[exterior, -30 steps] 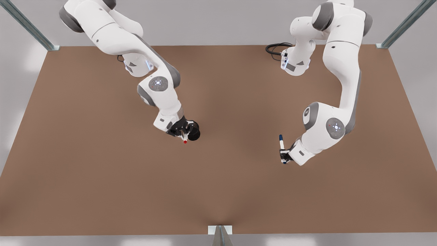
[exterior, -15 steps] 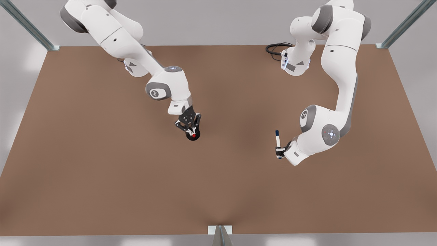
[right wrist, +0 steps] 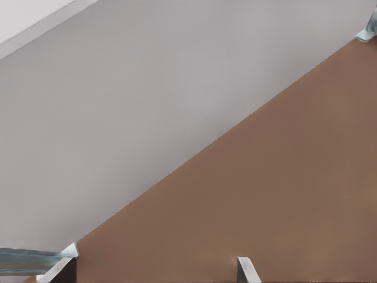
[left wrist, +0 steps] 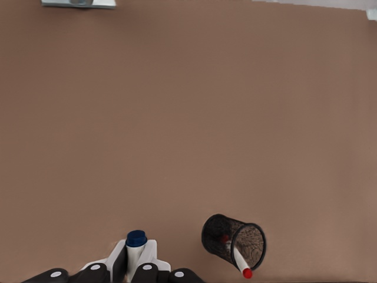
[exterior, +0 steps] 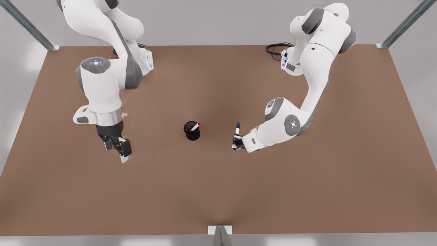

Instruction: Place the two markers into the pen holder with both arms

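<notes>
The black mesh pen holder (exterior: 192, 132) stands mid-table with the red-capped marker (exterior: 195, 127) leaning inside it. In the left wrist view the pen holder (left wrist: 219, 234) holds the same red marker (left wrist: 240, 263). My left gripper (exterior: 236, 142), on the front view's right, is shut on the blue-capped marker (exterior: 237, 130), a short way to the right of the holder. The blue marker (left wrist: 136, 240) sticks up between its fingers. My right gripper (exterior: 117, 148), at the front view's left, stands open with nothing in it, well away from the holder; its fingertips (right wrist: 246, 270) sit wide apart.
A brown table (exterior: 218, 191) carries everything. A black cable (exterior: 275, 48) lies coiled at the back by the arm base. Metal frame posts (exterior: 27, 25) stand at the back corners and a bracket (exterior: 220, 230) at the front edge.
My right gripper let go of the red marker into the pen holder and swung away to the front view's left. My left gripper carried the blue marker toward the holder.
</notes>
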Controlling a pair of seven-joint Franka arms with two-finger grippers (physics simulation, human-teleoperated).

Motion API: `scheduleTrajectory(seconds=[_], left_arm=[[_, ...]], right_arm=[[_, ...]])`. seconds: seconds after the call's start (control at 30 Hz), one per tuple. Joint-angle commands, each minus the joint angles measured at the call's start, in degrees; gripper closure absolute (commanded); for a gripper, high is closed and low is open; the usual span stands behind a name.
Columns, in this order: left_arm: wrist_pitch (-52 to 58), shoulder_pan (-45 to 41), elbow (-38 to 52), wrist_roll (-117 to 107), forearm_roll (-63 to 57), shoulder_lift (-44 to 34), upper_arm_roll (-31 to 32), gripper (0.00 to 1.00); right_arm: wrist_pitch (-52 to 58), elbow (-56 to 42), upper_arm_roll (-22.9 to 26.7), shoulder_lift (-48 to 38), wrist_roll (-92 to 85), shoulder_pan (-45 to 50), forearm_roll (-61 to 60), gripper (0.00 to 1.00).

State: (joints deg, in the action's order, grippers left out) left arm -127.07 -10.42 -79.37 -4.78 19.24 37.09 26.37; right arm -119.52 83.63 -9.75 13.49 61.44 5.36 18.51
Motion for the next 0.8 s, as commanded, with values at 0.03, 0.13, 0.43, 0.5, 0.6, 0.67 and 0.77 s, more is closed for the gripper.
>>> scheduleTrajectory(seconds=[0.03,0.13,0.43,0.5,0.6,0.67,0.77], left_arm=[[-21.9,-2.8,1.8,23.0,16.5,3.9,3.7,0.79],[-35.3,-6.6,4.4,23.2,17.2,9.1,7.7,0.79],[-41.5,-9.0,-0.3,40.4,25.8,10.4,7.6,0.75],[-42.8,-9.9,-0.3,40.6,25.7,11.1,7.6,0.75],[-44.7,-10.0,-0.3,47.4,25.7,11.5,7.6,0.75],[-45.5,-10.4,-1.2,52.5,25.8,11.5,7.6,0.75],[-47.4,-7.2,-5.4,58.0,25.8,10.9,12.9,0.75]], right_arm=[[28.6,-3.9,9.3,2.1,-65.2,1.5,-18.3,0.00],[35.1,-20.0,8.3,11.9,-65.2,1.3,-18.2,0.00],[32.1,-20.3,8.3,11.0,-65.2,1.3,-18.0,0.00],[31.8,-20.3,8.3,11.0,-65.3,1.1,-18.4,0.00],[31.9,-20.3,8.5,11.2,-65.7,1.1,-18.5,0.00],[31.9,-20.3,8.6,11.2,-65.6,1.1,-18.5,0.00],[31.7,-20.3,8.7,11.3,-65.4,0.4,-18.8,0.00]])
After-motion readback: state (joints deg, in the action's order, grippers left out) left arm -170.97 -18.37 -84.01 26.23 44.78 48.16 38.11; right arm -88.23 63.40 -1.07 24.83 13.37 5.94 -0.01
